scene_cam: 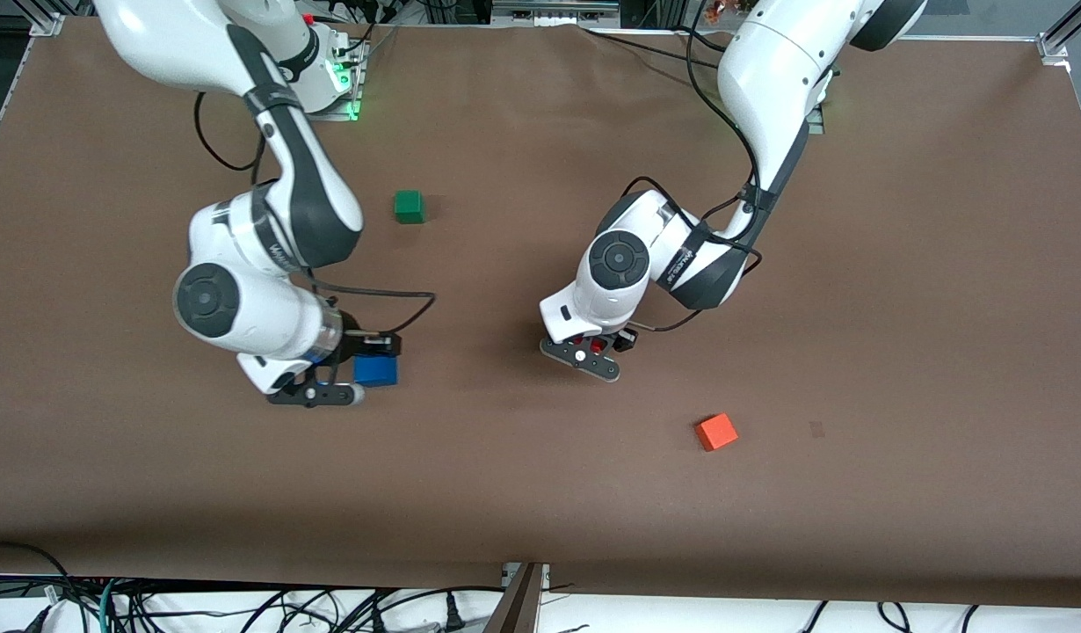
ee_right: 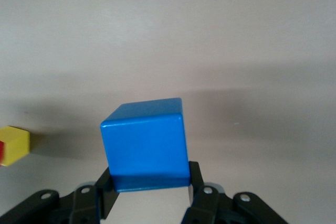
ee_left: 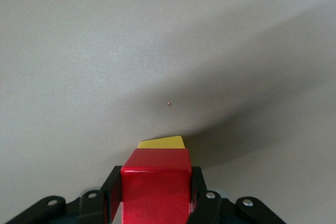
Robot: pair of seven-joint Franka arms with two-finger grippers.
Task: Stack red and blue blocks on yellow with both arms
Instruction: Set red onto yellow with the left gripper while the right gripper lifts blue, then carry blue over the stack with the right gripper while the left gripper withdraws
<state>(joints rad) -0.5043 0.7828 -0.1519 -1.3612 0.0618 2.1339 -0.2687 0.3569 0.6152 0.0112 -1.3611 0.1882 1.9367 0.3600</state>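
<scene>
My left gripper [scene_cam: 593, 350] is shut on the deep red cube [ee_left: 156, 184], one finger on each side of it. The bright-yellow cube [ee_left: 161, 143] lies directly under the red cube, and only one edge of it shows. I cannot tell whether the two touch. In the front view a bit of the red cube [scene_cam: 598, 345] shows between the fingers, and the yellow cube is hidden under the hand. My right gripper [scene_cam: 372, 367] is shut on the blue cube [ee_right: 146, 145] and holds it over the table toward the right arm's end. The right wrist view also shows the yellow cube [ee_right: 14, 145] at its edge.
A green cube [scene_cam: 409, 207] sits on the brown table between the arms, farther from the front camera. A lighter orange-red cube [scene_cam: 716, 432] lies nearer the front camera than my left gripper. Cables hang along the table's front edge.
</scene>
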